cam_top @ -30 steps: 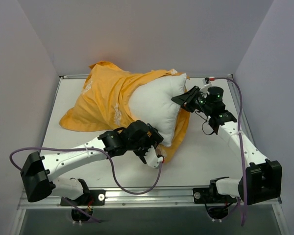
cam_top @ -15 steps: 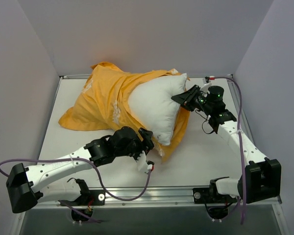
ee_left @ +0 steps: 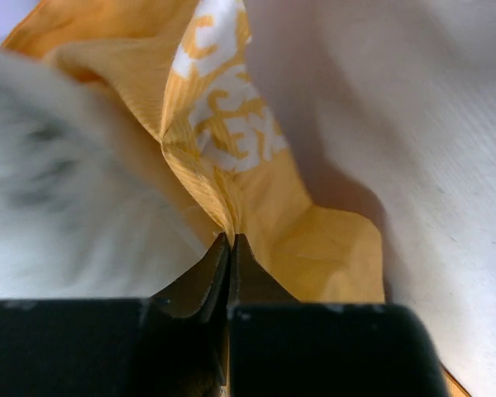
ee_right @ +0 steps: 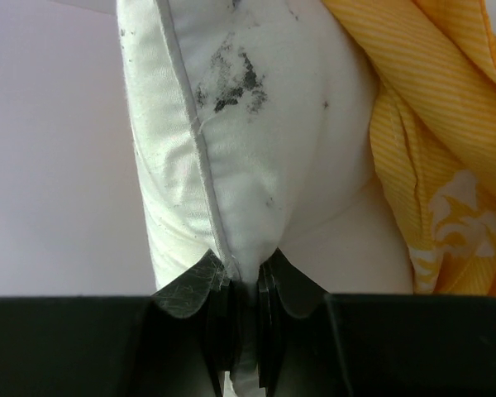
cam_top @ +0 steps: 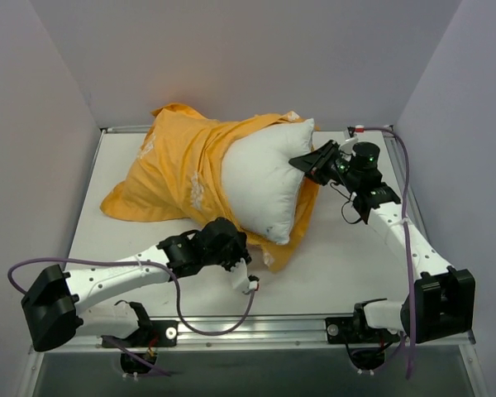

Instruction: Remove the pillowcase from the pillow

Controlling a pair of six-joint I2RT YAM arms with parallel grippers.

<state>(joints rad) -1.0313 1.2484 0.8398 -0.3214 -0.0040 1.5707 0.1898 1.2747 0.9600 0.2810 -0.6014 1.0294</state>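
The white pillow [cam_top: 263, 178] lies at the middle of the table, its left part still inside the orange-yellow pillowcase [cam_top: 178, 165]. The case bunches toward the back left, and a strip of it runs under the pillow's near right edge. My left gripper [cam_top: 250, 250] is at the near corner of the case; in the left wrist view it [ee_left: 231, 238] is shut on a fold of the pillowcase [ee_left: 256, 165]. My right gripper [cam_top: 302, 164] holds the pillow's right edge; in the right wrist view it [ee_right: 246, 265] is shut on the seam of the pillow [ee_right: 256, 124], with the pillowcase [ee_right: 446, 124] to the right.
Grey walls close in the white table [cam_top: 347, 265] on the left, back and right. A metal rail [cam_top: 256, 329] runs along the near edge between the arm bases. Purple cables loop beside both arms.
My left gripper was open a second ago and has shut on the pillowcase's near corner, while the left arm shifted slightly left. The right gripper keeps its hold on the pillow.
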